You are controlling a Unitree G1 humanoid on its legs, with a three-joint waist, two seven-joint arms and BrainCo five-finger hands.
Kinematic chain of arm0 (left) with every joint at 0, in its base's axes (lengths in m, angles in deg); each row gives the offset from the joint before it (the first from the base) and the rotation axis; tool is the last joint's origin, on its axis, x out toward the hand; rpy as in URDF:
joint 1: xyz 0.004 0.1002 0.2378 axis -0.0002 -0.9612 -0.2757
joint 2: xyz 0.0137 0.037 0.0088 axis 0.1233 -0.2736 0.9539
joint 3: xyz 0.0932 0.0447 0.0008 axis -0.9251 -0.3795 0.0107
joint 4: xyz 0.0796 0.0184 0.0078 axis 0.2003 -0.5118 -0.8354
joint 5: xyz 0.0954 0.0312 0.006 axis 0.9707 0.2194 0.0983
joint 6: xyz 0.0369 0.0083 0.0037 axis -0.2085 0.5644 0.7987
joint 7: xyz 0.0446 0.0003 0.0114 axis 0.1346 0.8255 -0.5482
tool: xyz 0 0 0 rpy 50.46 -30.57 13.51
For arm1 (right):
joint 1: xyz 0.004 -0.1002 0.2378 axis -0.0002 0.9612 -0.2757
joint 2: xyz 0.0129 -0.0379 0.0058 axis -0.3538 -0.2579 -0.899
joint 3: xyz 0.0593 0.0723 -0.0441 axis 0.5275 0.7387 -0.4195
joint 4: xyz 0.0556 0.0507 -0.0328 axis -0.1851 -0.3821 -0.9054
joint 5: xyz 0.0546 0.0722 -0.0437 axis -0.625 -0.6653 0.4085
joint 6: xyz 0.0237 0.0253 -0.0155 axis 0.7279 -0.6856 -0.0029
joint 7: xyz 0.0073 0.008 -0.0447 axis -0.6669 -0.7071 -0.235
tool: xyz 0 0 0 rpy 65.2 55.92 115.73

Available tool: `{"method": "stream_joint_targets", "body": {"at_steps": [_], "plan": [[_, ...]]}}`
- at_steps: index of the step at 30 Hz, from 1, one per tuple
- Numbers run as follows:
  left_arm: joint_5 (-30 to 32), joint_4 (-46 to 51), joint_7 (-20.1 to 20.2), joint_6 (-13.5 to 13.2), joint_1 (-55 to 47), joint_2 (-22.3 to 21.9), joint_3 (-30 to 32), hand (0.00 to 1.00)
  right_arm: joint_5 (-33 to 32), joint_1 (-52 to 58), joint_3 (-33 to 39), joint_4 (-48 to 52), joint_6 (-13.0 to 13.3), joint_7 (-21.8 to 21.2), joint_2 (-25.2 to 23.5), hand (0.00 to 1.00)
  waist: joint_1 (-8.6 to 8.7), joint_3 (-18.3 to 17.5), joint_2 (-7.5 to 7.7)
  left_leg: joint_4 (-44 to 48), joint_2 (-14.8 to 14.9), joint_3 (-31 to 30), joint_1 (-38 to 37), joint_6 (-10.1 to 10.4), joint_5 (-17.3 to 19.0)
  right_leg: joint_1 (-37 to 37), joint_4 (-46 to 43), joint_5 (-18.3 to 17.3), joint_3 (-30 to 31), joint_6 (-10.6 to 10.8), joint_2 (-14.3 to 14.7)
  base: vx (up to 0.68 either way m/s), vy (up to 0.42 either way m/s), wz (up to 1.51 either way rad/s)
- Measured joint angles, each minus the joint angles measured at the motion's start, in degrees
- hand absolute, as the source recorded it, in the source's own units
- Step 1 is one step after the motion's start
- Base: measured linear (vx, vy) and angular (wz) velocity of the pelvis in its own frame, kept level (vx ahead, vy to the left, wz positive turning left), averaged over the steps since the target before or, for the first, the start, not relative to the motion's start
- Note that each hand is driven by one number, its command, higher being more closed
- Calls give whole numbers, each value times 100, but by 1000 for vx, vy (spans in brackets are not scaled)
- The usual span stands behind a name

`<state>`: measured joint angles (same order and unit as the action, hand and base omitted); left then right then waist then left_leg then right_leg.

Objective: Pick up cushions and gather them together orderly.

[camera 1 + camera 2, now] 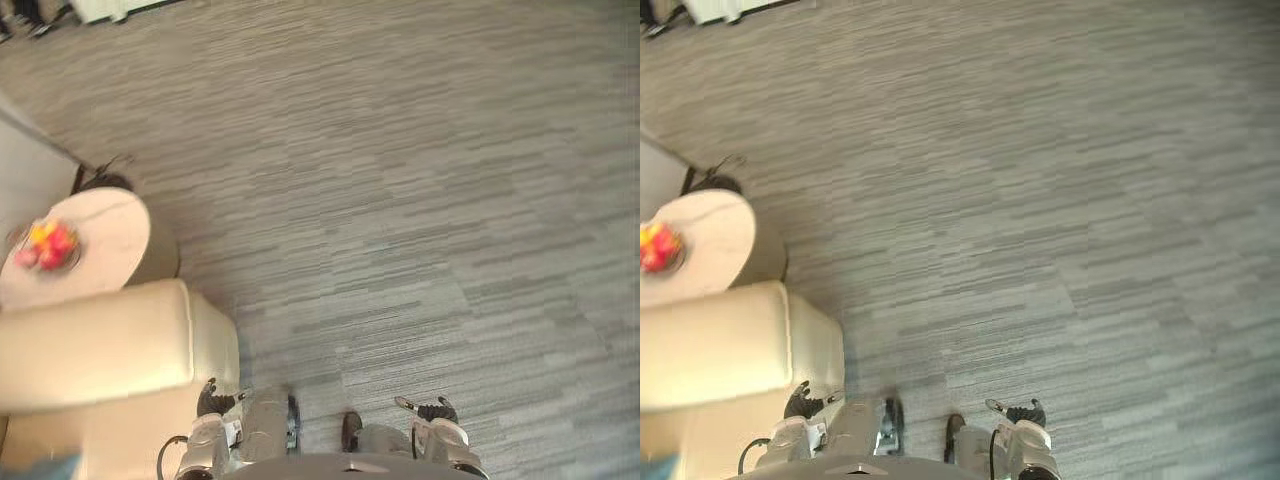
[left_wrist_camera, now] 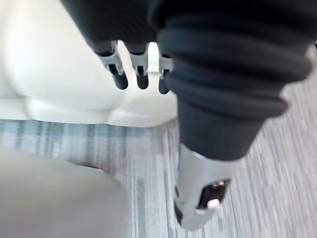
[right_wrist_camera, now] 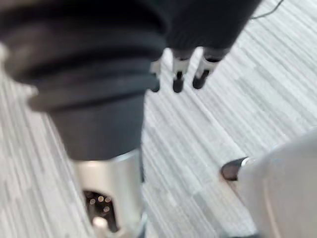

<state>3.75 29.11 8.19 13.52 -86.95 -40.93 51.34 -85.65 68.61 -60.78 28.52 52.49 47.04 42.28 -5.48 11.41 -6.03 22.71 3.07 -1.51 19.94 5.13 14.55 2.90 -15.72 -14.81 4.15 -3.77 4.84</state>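
A cream upholstered seat fills the lower left, its padded arm beside my left side. My left hand hangs low next to that seat; in the left wrist view its fingers are straight and hold nothing, with the cream padding behind them. My right hand hangs at the lower right over grey carpet, fingers straight and empty. A small blue-grey patch shows at the bottom left corner of the seat; I cannot tell what it is.
A round pale side table stands behind the seat and carries a bowl of red and yellow fruit. Striped grey carpet stretches ahead and to the right. A white object sits at the far edge.
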Motion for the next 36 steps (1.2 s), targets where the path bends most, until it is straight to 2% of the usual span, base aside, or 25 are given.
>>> {"method": "stream_joint_targets", "body": {"at_steps": [2, 3, 4, 5, 6, 7, 8, 9, 10, 11, 14, 16, 17, 18, 19, 21, 23, 25, 27, 29, 30, 32, 34, 35, 36], "plan": [[2, 32, 3, 5, -18, 7, -3, 0, 4, 98, 0, 82, -7, 0, -31, 0, -31, -50, 19, 21, 17, -111, -39, -156, -543, -111, -17, -176, 274, 82, 5, 463, 334, -119], [1, 75, 5, 7, -16, 42, 5, 0, 7, 225, 0, 324, -11, 1, -125, 0, -31, -133, 169, 266, -32, 69, -25, -284, -593, -87, -190, -404, 436, 185, -112, 563, 399, -96], [4, 99, 9, 8, -15, 80, -8, 0, 9, 302, 3, 400, -12, 1, -188, 0, -29, -141, 275, 336, -38, 199, -26, -330, -483, -51, -339, -429, 458, 238, -178, 484, 293, -93], [4, 147, 19, 5, -9, 166, -18, 0, 14, 367, -9, 434, -2, -3, -288, 0, -65, -155, 477, 463, -43, 452, -73, -439, -292, 125, -681, -486, 439, 342, -285, 372, 201, -71], [3, 159, 21, 6, -5, 213, -35, 0, 15, 354, -18, 431, -6, -5, -333, 0, -86, -160, 546, 510, -34, 577, -116, -481, -197, 218, -872, -502, 417, 445, -337, 430, 222, -106], [9, 148, 22, 34, 10, 313, -160, 0, 20, 272, -27, 428, -8, -4, -389, 0, -77, -170, 609, 570, 7, 865, -277, -641, 3, 518, -1547, -516, 112, 1038, -502, 370, 206, -106], [9, 126, 19, 38, 3, 350, -266, 0, 29, 194, -28, 407, -9, -7, -385, 0, -74, -160, 599, 549, 36, 1055, -450, -712, 104, 756, -2036, -528, -295, 1307, -698, 288, 161, -103], [8, 106, 11, 38, 4, 370, -333, 0, 50, 144, -28, 387, -16, -9, -380, 0, -76, -145, 578, 513, 60, 1159, -555, -742, 131, 845, -2229, -542, -610, 1288, -844, 320, 175, -96], [8, 59, 1, 39, 9, 414, -460, 0, 120, 19, -30, 345, -31, -12, -363, 0, -48, -90, 494, 399, 141, 1337, -877, -780, 155, 925, -2451, -625, -1810, 970, -1303, 306, 131, -92], [5, 16, -7, 39, 15, 454, -508, 0, 130, -61, -48, 312, -32, -11, -358, 0, -59, -48, 419, 260, 245, 1519, -1123, -779, 156, 927, -2467, -653, -2629, 792, -1539, 365, 149, -91], [4, -165, -30, 44, 20, 601, -499, 0, 132, -234, -131, 112, -4, -10, -316, 0, -54, 13, 329, -61, 415, 1911, -1561, -777, 155, 1167, -2186, -529, -3603, 546, -1641, 239, 45, -83], [4, -245, -37, 55, 90, 649, -504, 0, 131, -239, -127, 114, -2, -8, -243, 0, -36, 56, 373, -163, 427, 2064, -1714, -771, 155, 1425, -1702, -347, -3801, 406, -1501, 303, -29, -63], [8, -303, -46, 60, 134, 708, -541, 0, 130, -193, -114, 115, -9, 0, -188, 0, 1, 26, 532, -174, 329, 2136, -1775, -592, 182, 1538, -784, 323, -3741, 187, -1267, 323, -73, -36], [26, -308, -43, 61, 128, 750, -549, 0, 129, -137, -111, 110, -8, 4, -182, 0, 55, 61, 643, -143, 216, 2162, -1850, -526, 221, 1539, -454, 895, -3704, -12, -1260, 352, -96, -28], [34, -423, -45, 83, 183, 668, -543, 0, 128, -94, -112, 68, -8, -2, -80, 0, 111, 105, 461, 10, 295, 2097, -1914, -326, 358, 1502, -481, 1064, -3605, -146, -1171, 340, -66, -45], [65, -398, -40, 83, 192, 567, -546, 0, 122, -101, -111, 24, 4, 5, 88, 0, 67, 101, 299, 841, 606, 2080, -1632, -303, 353, 1407, -236, 993, -3362, -137, -838, 313, -45, -71], [76, -388, -22, 75, 245, 583, -534, 0, 78, -54, -79, -44, 0, 10, 122, 0, 80, 257, 141, 2777, 1041, 1595, -987, -505, -75, 968, -121, 752, -3212, -188, -528, 353, -17, -53], [74, -330, -22, 32, 249, 603, -521, 0, 74, -22, -69, -50, -4, 40, 119, 0, 52, 339, 144, 3452, 1060, 1305, -776, -524, 74, 659, -132, 615, -3118, -170, -465, 287, 5, -29], [75, -223, -14, 21, 256, 654, -498, 0, 67, 23, -71, -39, -5, 141, 65, 0, 24, 428, 250, 3725, 983, 1149, -384, -484, 224, 230, -66, 378, -3015, -158, -464, 244, -1, -15], [77, -164, -6, 27, 256, 689, -517, 0, 62, 33, -52, -47, -9, 203, 25, 0, -56, 419, 250, 3252, 861, 1087, 30, -447, 267, -10, 71, 315, -2904, -88, -465, 282, 60, -30], [80, -149, -5, 32, 249, 690, -543, 0, 58, -6, -2, -53, -6, 204, 10, 0, -175, 410, 286, 2315, 693, 1094, 312, -429, 252, -86, 217, 315, -2730, -25, -481, 299, 116, -49], [88, -172, 2, 53, 242, 697, -540, 0, 50, -55, 5, -53, -10, 204, 2, 0, -208, 408, 289, 1511, 530, 1068, 419, -383, 159, -162, 320, 303, -2633, 43, -524, 235, 108, -36], [147, -181, 19, 74, 192, 700, -540, 0, 7, -51, 70, -58, -11, 206, -67, 0, -254, 430, 346, -254, 177, 930, 378, -306, -614, -385, 490, 219, -2460, 282, -692, 307, 147, -29], [156, -188, 22, 82, 178, 698, -542, 0, 6, -35, 108, -58, -14, 208, -89, 0, -281, 424, 355, -492, 127, 923, 331, -294, -894, -441, 525, 184, -2396, 340, -732, 438, 211, -43], [208, -202, 30, 83, 130, 683, -546, 0, 4, 26, 108, -55, -16, 209, -125, 0, -347, 378, 400, -781, 19, 951, 150, -286, -1485, -544, 605, 127, -2191, 438, -796, 503, 219, -45]]}}
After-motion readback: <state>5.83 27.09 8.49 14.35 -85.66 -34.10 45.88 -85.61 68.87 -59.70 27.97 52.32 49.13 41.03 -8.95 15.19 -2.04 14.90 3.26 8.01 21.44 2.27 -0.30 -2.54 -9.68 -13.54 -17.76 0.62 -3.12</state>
